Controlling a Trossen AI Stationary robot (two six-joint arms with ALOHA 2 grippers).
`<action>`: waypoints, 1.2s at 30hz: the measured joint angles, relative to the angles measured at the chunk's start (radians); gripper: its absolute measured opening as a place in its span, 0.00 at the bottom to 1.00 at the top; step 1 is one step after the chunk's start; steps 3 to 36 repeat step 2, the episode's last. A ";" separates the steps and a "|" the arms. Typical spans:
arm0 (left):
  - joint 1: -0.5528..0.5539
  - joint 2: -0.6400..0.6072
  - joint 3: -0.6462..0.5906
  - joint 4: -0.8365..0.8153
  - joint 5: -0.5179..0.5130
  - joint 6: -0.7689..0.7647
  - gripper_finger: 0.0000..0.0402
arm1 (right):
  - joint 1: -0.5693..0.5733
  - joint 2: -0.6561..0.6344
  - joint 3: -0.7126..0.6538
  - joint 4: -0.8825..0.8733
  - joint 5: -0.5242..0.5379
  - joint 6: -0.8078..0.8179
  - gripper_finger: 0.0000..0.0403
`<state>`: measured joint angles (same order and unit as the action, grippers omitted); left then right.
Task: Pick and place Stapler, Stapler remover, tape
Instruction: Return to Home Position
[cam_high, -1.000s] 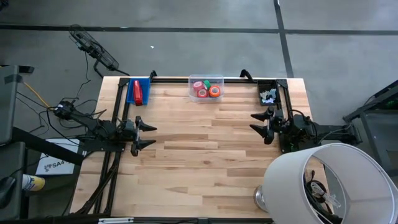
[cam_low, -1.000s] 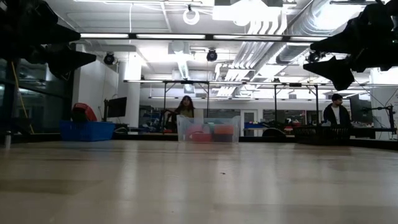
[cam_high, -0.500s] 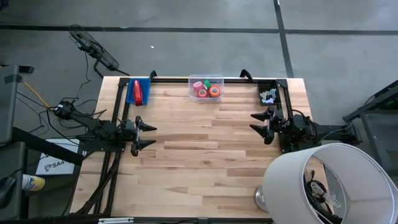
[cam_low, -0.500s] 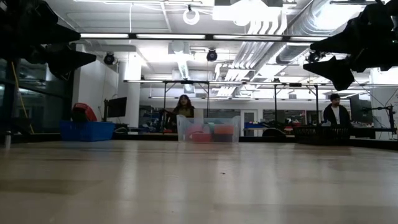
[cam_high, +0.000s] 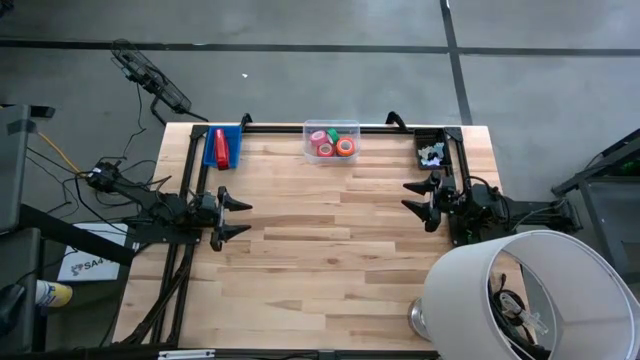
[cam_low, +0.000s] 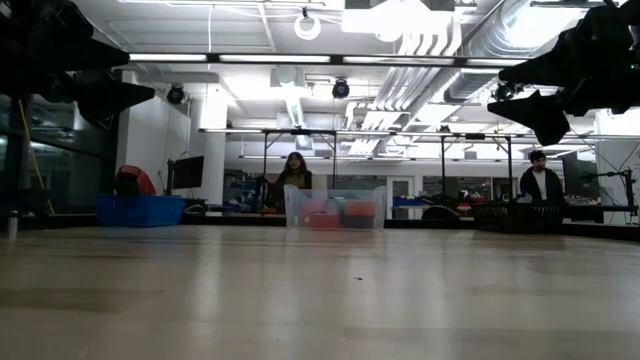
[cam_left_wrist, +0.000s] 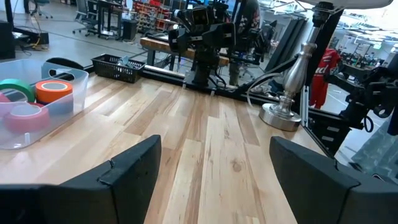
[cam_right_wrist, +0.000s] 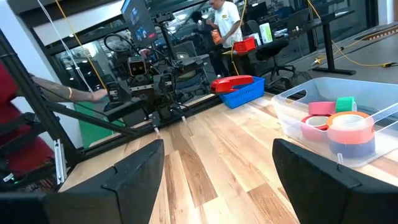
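Smooth wooden plank table (cam_high: 330, 250) (faint sheen), clear glossy plastic bin (cam_high: 332, 123).

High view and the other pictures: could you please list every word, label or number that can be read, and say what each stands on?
"SA": dark letters on the white sheet on the floor beside the table's left edge; what follows them is too small to read.
Nothing else is legible: the stapler and tape rolls show no readable marks, and the room behind is too blurred.
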<state>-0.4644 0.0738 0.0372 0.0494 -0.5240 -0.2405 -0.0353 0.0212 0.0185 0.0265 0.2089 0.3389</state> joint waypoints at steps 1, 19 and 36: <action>0.000 0.000 0.000 0.000 0.000 0.000 0.74 | 0.000 0.000 0.000 0.000 0.000 0.000 0.72; 0.000 0.000 0.000 0.000 0.000 0.000 0.74 | 0.000 0.000 0.000 0.000 0.000 0.000 0.72; 0.000 0.000 0.000 0.000 0.000 0.000 0.74 | 0.000 0.000 0.000 0.000 0.000 0.000 0.72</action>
